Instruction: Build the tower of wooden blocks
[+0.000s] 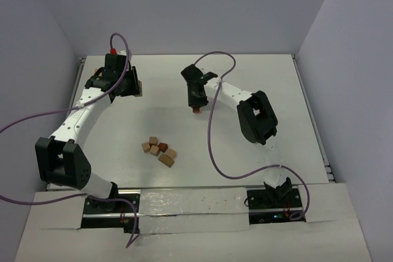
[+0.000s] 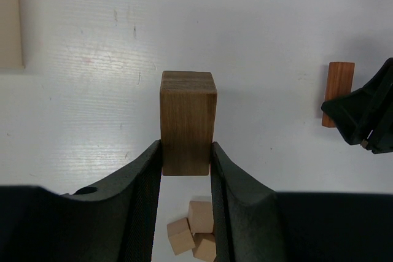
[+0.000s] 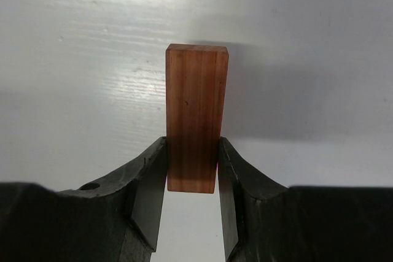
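Observation:
My left gripper (image 2: 187, 151) is shut on a dark brown wood block (image 2: 188, 121) at the table's far left; in the top view the gripper (image 1: 136, 86) shows the block (image 1: 140, 88) at its tip. My right gripper (image 3: 192, 151) is shut on a reddish-brown brick (image 3: 195, 115) at the far middle of the table, also seen in the top view (image 1: 196, 110) and in the left wrist view (image 2: 338, 93). Several tan and reddish blocks (image 1: 159, 150) lie in a loose pile in the middle. No stacked tower shows.
The pile also shows between my left fingers (image 2: 198, 231). A pale flat shape (image 2: 9, 16) sits at the left edge of the left wrist view. Purple cables loop over both arms. White walls close the table (image 1: 270, 78) at the back and sides.

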### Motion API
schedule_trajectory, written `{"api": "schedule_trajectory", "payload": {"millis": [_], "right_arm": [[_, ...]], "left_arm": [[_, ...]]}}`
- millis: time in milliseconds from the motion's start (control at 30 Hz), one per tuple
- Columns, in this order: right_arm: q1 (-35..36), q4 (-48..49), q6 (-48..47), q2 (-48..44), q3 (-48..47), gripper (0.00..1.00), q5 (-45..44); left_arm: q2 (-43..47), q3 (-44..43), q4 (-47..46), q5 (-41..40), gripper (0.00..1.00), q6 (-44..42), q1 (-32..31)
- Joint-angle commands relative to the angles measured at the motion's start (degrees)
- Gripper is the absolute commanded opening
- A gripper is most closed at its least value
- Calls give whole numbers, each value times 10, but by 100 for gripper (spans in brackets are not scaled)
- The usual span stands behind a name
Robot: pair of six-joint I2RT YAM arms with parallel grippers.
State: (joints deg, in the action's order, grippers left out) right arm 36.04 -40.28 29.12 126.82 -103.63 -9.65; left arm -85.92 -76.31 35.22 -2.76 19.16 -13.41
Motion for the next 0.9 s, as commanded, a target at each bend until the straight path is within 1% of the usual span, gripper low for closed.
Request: {"api": "schedule_trajectory", "payload": {"millis": [0, 300, 400, 500, 733, 767, 867], "right_arm": [[10, 4, 12, 1, 14, 0, -15], [28, 20, 12, -9, 63, 0, -8], [31, 22, 17, -12, 67, 4, -6], [36, 24, 19, -16, 73, 5, -1], [45, 28, 25, -22, 87, 23, 1], [45, 28, 27, -25, 88, 31, 1], [46, 32, 31, -36, 95, 50, 1]], "left_arm": [[-4, -22, -34, 2, 0, 8, -4], [-4, -25, -32, -2, 0, 6, -5], [-3, -23, -32, -3, 0, 6, -5], [-2, -20, -33, -3, 0, 4, -5], [0, -22, -31, -1, 0, -1, -5], [-1, -22, -31, -1, 0, -2, -5], [-1, -21, -30, 2, 0, -3, -5]]}}
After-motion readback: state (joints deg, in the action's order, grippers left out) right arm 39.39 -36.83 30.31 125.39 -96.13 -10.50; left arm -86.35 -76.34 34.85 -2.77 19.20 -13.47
